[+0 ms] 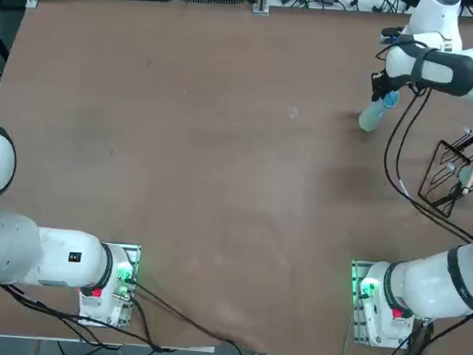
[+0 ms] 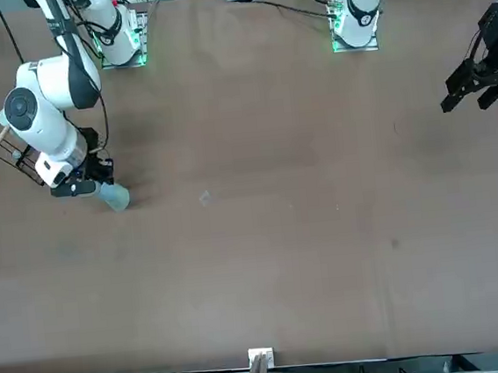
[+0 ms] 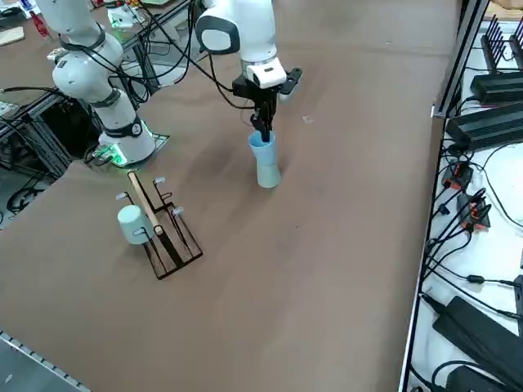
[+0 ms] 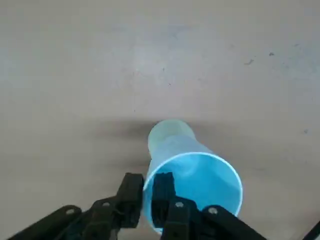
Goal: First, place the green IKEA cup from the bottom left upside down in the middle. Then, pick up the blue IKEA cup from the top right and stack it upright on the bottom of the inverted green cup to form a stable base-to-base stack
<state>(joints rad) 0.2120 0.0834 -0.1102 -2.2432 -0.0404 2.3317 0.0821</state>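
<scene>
Right gripper loose on the blue cup's rim, far right of the table.

The right gripper (image 4: 146,200) is nearly closed, one finger inside the rim and one outside, loose around the wall of the blue cup (image 4: 192,180). That cup sits upright on top of the inverted green cup (image 3: 268,173), base to base, the stack standing on the table (image 1: 220,184). It's near the far right corner in the top view, not the middle. Open brown tabletop stretches away to the left and centre. A wire rack (image 3: 163,233) with a pale cup (image 3: 131,223) sits well apart, by the right edge.
</scene>
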